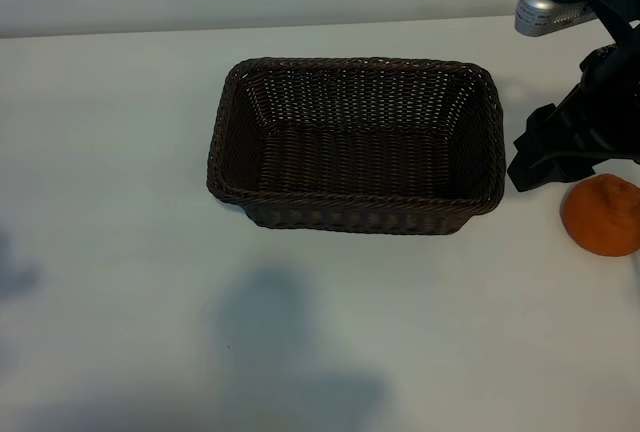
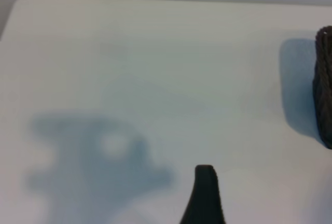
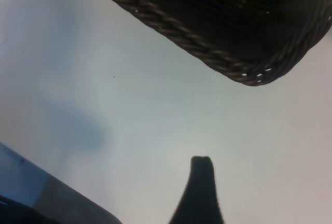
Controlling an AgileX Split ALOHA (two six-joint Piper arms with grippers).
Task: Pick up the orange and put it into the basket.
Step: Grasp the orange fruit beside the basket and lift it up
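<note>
The small round orange fruit w/ bumpy matte skin [image 1: 601, 214] sits on the white table [image 1: 110, 202], just past the right short end of the basket, near the basket's front corner. It's round, so no long way to it; can't tell where its stem end points. Part of it is cut off at the edge of the exterior view.

The dark brown woven wicker basket [image 1: 355, 142], a rectangle w/ rounded corners & braided rim, is the main landmark. Its long way runs side to side in the exterior view. Open side up, nothing seen inside.

The right gripper [image 1: 560, 147] is black and hangs just beyond the basket's right end, behind and above the orange, tipped steeply down. Its fingers are spread wide & hold nothing. In the right wrist view one black fingertip [image 3: 199, 182] shows over bare table, w/ a basket corner [image 3: 249, 73] near it.

The left gripper is not in the exterior view. In the left wrist view only one black fingertip [image 2: 205, 193] shows, over bare table, well apart from the basket side [image 2: 324, 89]. It's wide open too, nothing in it.

Room: lots of bare table left of the basket & in front of it. Right of the basket it's tight: gripper & orange fill that spot.
</note>
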